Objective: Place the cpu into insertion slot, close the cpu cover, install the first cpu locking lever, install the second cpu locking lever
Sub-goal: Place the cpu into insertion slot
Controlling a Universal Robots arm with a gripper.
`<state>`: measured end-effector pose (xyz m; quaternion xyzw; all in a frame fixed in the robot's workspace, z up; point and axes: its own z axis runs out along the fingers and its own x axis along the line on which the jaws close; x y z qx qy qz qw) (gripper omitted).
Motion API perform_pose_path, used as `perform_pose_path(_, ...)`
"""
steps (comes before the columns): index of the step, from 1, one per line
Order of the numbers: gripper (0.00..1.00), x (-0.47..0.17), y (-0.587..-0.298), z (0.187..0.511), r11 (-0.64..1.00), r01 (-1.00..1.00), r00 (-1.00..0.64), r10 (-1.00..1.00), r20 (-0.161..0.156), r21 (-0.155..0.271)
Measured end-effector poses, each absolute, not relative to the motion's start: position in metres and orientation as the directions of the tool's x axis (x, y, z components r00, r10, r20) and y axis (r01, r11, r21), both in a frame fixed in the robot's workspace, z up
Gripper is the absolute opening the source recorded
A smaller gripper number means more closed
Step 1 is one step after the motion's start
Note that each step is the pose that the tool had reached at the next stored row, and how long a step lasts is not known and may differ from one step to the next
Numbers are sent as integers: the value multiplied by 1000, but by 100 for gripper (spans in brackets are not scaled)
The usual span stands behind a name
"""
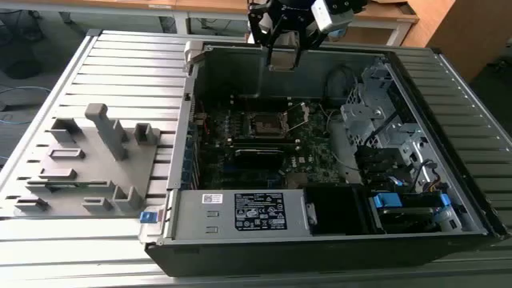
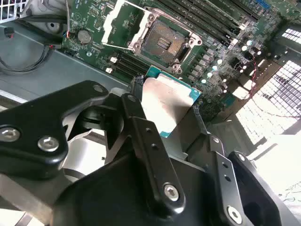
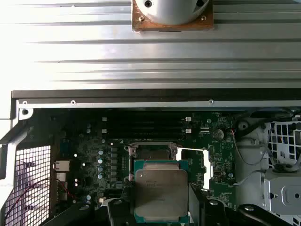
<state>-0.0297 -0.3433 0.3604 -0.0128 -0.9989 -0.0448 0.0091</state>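
we see the gripper (image 2: 166,99) clamped on the cpu (image 3: 161,192), held above the uncovered insertion slot (image 2: 162,42), not touching it.

The cpu (image 3: 161,192) partly hides the insertion slot (image 3: 150,151).

1. Insertion slot (image 1: 267,123): open from above; clear air between it and your claw (image 1: 284,63), which grips the cpu (image 2: 167,103).
2. Cpu cover (image 2: 109,19): raised, just beside the slot.
3. Drive cage (image 1: 376,114), cables (image 1: 340,144): crowd the exterior view's right.
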Motion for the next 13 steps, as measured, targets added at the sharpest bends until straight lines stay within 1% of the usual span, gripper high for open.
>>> perform_pose_path(13,54,-30,-343,360,996,26,-1000,25,19,89)
